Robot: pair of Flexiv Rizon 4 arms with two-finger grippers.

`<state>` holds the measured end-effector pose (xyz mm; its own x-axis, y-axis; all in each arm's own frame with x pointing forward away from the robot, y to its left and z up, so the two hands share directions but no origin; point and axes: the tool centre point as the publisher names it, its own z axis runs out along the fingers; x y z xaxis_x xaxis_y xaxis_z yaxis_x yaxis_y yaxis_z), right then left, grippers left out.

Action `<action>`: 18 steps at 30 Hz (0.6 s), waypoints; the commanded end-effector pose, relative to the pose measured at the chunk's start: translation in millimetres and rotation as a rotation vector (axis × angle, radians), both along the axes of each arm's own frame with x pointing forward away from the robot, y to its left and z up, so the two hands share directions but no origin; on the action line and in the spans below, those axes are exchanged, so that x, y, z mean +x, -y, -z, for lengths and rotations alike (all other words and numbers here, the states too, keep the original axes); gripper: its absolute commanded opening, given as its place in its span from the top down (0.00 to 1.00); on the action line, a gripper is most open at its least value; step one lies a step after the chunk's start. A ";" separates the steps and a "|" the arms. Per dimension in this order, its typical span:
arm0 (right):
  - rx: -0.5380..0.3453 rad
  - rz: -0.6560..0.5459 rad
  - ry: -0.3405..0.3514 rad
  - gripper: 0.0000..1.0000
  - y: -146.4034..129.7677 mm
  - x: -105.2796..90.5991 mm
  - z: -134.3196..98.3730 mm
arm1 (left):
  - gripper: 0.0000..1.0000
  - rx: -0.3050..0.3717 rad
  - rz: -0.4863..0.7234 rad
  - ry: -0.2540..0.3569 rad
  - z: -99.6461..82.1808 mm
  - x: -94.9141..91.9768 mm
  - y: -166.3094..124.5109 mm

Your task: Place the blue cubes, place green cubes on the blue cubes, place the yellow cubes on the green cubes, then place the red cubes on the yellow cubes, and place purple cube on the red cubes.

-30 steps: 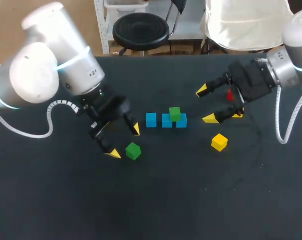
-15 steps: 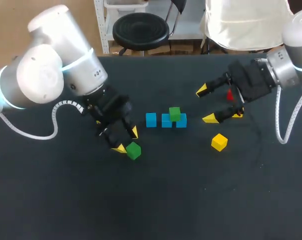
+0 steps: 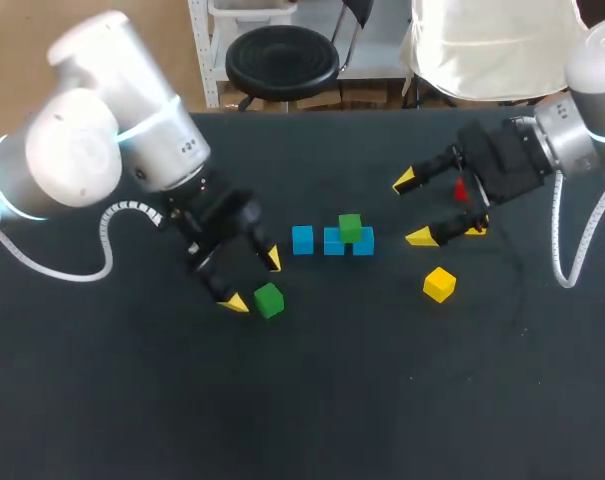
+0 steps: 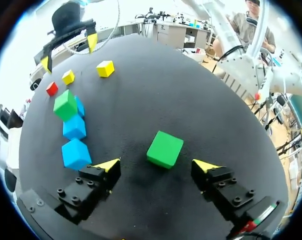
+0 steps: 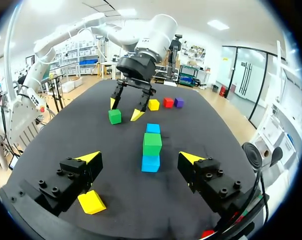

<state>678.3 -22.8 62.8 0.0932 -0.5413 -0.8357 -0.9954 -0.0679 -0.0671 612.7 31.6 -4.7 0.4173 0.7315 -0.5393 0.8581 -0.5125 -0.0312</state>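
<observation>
Hand [image 3: 253,282] wide astride green cube [image 3: 269,300]

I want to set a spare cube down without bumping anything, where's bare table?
The near table, on the robot's side of the loose green cube and the nearer yellow cube, is bare. So is the strip beyond the blue cubes. Crowded: the middle, between left gripper and right gripper.

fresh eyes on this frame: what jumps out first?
The left gripper stands out first: it is open and straddles a loose green cube without touching it. In the middle, a row of three blue cubes carries a second green cube on top. Over on the right, the right gripper hangs open, with a yellow cube lying loose close by.
</observation>
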 end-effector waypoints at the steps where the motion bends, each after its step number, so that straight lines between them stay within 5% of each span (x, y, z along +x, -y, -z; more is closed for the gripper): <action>1: 0.002 0.000 0.001 0.00 0.1 0.0 0.2 | 0.00 -0.011 0.014 0.015 -3.5 -9.0 -3.2; 4: 0.002 0.000 0.001 0.00 0.1 0.0 0.2 | 0.04 -0.014 0.036 0.015 -3.8 -9.9 -1.4; 5: 0.002 0.000 0.001 0.00 0.1 0.0 0.2 | 0.34 -0.024 0.053 0.019 -4.4 -10.5 -0.6; 6: 0.002 0.000 0.001 0.00 0.1 0.0 0.2 | 0.54 -0.023 0.068 0.022 -5.2 -11.9 0.1; 12: 0.002 0.000 0.001 0.00 0.1 0.0 0.2 | 0.42 -0.022 0.115 0.020 -5.5 -18.8 6.1; 18: 0.002 0.000 0.001 0.00 0.1 0.0 0.2 | 0.50 -0.025 0.135 0.021 -6.5 -21.3 9.5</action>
